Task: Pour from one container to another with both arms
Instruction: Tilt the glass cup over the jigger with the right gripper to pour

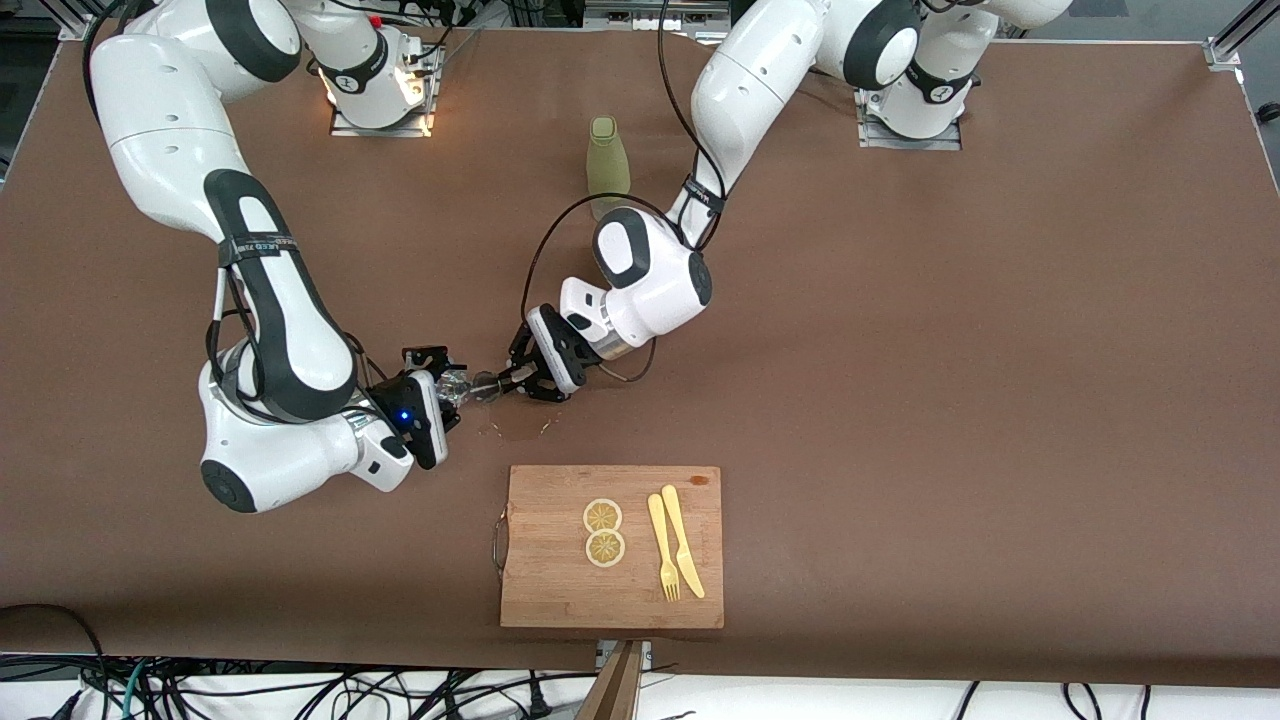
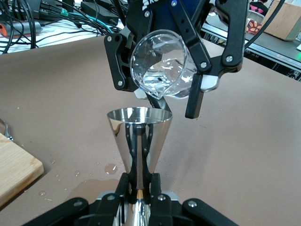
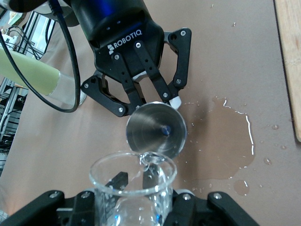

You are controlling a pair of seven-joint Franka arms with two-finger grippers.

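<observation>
The 2 arms meet over the brown table [image 1: 900,400], just above the spot between the wooden cutting board [image 1: 560,580] and the green bottle [image 1: 607,160]. The right gripper [image 1: 450,392] pinches the clear glass cup [image 2: 162,66], tipped so its spout hangs over the steel jigger [image 2: 139,136], which the left gripper [image 1: 505,380] clamps by its waist, upright, mouth up.

To pour well, I'd keep the spout centred over the jigger's mouth and tilt slowly. The jigger is tiny and will overfill quickly, so the left arm should hold dead level.

The front view shows only 2 glints between the grippers. The left wrist view shows no water running from the spout into the jigger. The right wrist view shows a puddle [image 3: 230,141] on the table beneath, so some has already missed.
</observation>
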